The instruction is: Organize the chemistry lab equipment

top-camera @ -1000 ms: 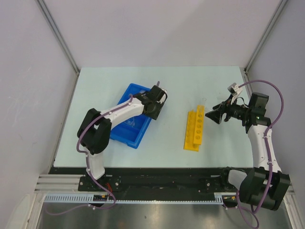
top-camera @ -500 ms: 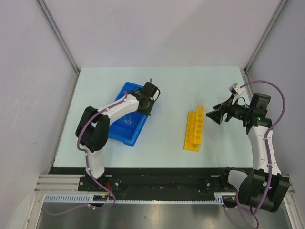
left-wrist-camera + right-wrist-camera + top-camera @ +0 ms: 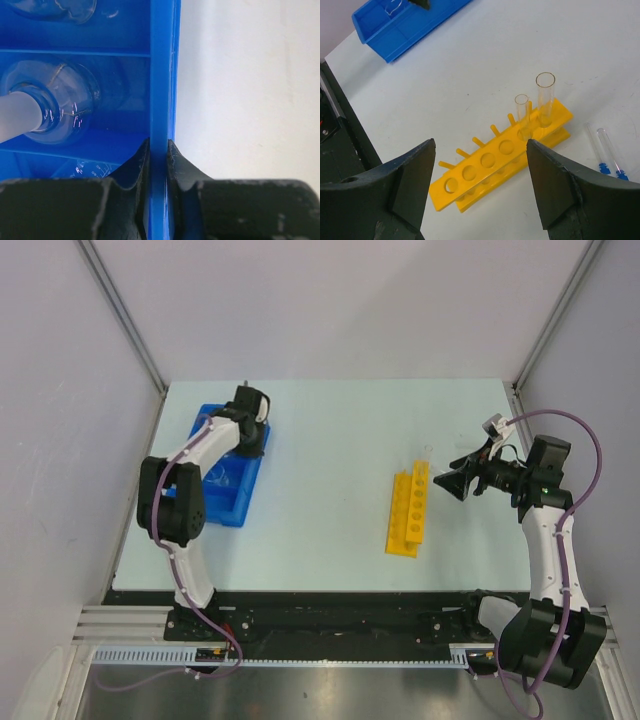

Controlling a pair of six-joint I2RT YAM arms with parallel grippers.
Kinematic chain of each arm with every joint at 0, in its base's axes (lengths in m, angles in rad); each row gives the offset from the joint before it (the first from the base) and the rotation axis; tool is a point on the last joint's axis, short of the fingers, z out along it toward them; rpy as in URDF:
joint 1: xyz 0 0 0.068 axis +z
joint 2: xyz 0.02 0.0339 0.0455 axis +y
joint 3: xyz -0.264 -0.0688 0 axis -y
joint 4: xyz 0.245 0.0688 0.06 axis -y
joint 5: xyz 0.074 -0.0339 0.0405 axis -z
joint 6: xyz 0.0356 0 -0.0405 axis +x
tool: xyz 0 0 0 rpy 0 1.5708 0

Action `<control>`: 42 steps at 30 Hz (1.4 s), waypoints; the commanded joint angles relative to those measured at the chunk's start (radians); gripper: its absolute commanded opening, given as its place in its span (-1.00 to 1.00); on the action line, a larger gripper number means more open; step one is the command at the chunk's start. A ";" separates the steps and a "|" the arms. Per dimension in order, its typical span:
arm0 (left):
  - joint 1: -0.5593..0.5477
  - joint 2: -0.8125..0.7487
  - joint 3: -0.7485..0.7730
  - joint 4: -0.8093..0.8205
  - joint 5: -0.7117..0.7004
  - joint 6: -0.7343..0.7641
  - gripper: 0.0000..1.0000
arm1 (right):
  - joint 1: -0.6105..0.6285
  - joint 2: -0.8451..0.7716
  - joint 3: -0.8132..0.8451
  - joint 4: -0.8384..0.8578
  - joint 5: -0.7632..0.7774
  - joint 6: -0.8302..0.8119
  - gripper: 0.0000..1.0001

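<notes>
The blue compartmented tray (image 3: pixel 232 508) lies at the far left of the table. My left gripper (image 3: pixel 250 432) is shut on the tray's right wall (image 3: pixel 160 75), one finger on each side. A clear glass flask (image 3: pixel 55 100) lies in the compartment beside it, another flask (image 3: pixel 55 7) in the compartment beyond. The yellow tube rack (image 3: pixel 408 510) stands right of centre with two clear tubes (image 3: pixel 544 97) at its far end. My right gripper (image 3: pixel 462 480) hangs open and empty above the rack (image 3: pixel 497 153). Two blue-tipped droppers (image 3: pixel 605 150) lie on the table beside the rack. No slide shows.
Grey walls close in the table on three sides. The tray (image 3: pixel 405 25) shows far off in the right wrist view. The table's left edge runs close by the tray.
My left gripper has dragged the blue tray from left of the table's middle to the far left and turned it. The right arm has barely moved.
</notes>
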 commanded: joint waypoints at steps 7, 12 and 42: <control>0.127 0.146 0.251 0.003 -0.019 0.095 -0.69 | -0.009 -0.019 0.002 -0.002 -0.027 -0.014 0.57; 0.166 0.214 0.294 0.000 -0.019 0.109 -0.67 | -0.014 -0.016 0.002 -0.007 -0.031 -0.016 0.57; 0.074 -0.418 -0.152 0.175 0.317 -0.258 0.82 | -0.055 -0.025 0.002 -0.010 -0.042 -0.019 0.57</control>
